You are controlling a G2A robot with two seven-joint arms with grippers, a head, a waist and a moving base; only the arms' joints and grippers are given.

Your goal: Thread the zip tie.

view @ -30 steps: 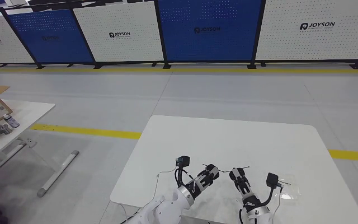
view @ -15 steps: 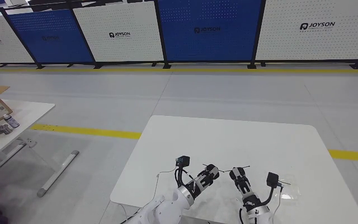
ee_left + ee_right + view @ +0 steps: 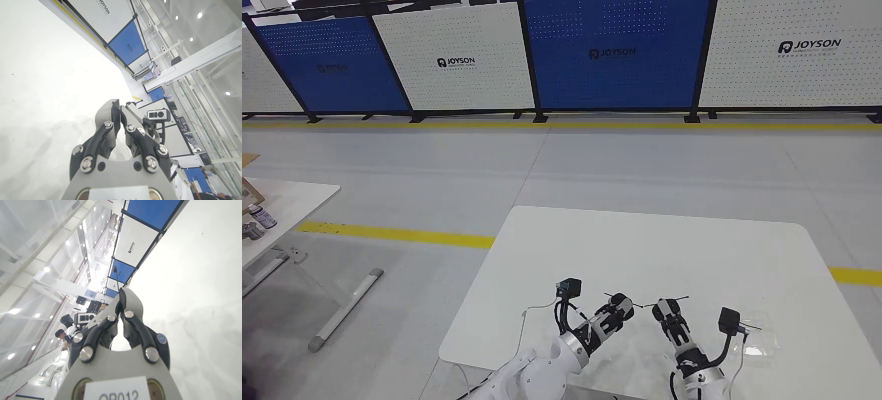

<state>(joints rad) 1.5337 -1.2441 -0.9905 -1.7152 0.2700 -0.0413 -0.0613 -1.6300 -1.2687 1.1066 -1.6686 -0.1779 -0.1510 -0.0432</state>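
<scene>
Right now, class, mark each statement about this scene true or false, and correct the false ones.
1. The right gripper has its jaws shut on the zip tie. True.
2. The zip tie is white. False: it is black.
3. The left gripper has its jaws wide open. False: they are closed together.
4. Both grippers are over the white table. True.

Left gripper (image 3: pixel 625 300) and right gripper (image 3: pixel 661 304), zip tie (image 3: pixel 678 298) protruding, sit close together over the table (image 3: pixel 642 240).
</scene>
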